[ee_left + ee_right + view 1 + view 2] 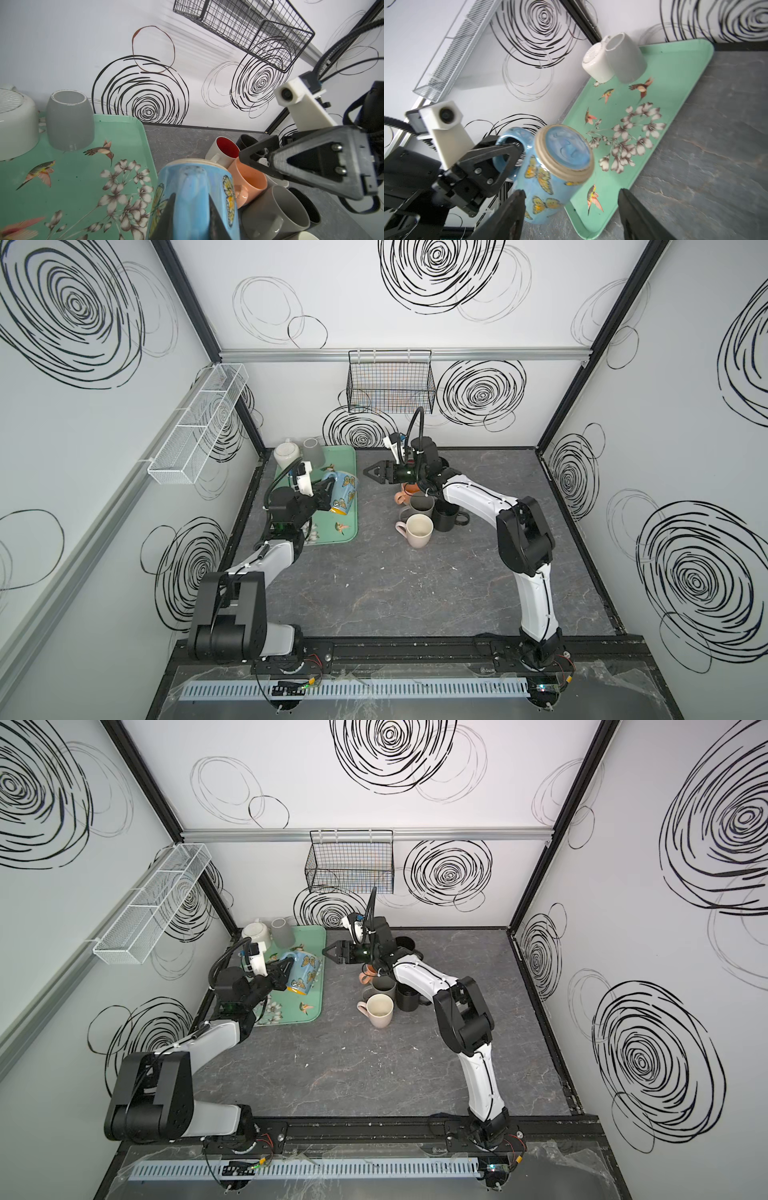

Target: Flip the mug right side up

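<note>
Nearest, a cream mug [419, 531] stands upright on the table, just in front of a grey mug [422, 506] and a black mug [445, 515]. Farther in, the left gripper [325, 489] pinches the handle of the blue butterfly mug [344, 498], held tilted over the right edge of the green tray [345, 456] (base uppermost, rim low). The right gripper [370, 475] is just beside it, jaws spread, holding nothing. At the tray's far end stand an inverted grey mug [313, 452] and an inverted white mug [286, 452]
</note>
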Robot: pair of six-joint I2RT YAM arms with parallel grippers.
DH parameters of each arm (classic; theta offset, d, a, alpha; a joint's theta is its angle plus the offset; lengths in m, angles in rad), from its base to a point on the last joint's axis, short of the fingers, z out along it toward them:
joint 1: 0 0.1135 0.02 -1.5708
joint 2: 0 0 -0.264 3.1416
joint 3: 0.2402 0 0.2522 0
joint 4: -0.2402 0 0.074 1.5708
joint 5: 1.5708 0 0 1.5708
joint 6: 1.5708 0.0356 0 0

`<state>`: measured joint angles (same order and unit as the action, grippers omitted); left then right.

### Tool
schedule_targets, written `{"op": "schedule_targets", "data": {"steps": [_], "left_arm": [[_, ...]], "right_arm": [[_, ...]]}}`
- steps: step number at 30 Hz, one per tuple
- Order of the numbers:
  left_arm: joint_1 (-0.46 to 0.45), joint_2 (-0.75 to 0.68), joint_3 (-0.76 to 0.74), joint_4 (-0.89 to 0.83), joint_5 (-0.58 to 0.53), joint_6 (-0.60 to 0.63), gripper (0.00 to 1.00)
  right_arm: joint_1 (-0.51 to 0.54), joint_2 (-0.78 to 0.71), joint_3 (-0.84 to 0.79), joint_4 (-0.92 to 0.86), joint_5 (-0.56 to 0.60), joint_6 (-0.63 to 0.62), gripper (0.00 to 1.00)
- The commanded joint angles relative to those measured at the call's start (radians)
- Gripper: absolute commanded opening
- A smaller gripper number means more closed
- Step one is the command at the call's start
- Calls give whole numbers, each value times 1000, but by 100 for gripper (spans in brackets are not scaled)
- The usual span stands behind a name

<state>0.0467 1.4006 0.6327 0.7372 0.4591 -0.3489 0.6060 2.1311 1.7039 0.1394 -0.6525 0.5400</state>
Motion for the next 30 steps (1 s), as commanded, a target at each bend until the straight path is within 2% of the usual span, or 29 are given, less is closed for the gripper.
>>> {"op": "schedule_targets", "data": {"steps": [1,3,5,9,12,14,17,23,30], "left_arm": [[8,-32,10,230,-6,-47,0],[10,-13,18,243,-6,-70,0],[11,-9,15,244,-36,-70,0],[25,-14,-21,260,-189,-189,0],[28,-18,-48,307,-261,-278,0],[28,-23,-50,315,-281,-322,0],[28,-39,-52,302,-305,-383,0],[29,-109,-77,245,-393,-479,0],[36,-166,-68,205,-383,-591,0]], "right_arm": [[48,-10,25,-30,12,-11,76],[70,-13,28,-92,45,-63,77],[74,-20,-10,-78,54,-26,77],[119,-62,-136,19,163,9,75],[171,-73,-233,163,274,2,76],[190,-49,-253,227,305,-2,76],[199,7,-206,267,283,-4,76],[240,51,-139,316,298,-86,76],[255,138,-19,299,316,-162,72]]}}
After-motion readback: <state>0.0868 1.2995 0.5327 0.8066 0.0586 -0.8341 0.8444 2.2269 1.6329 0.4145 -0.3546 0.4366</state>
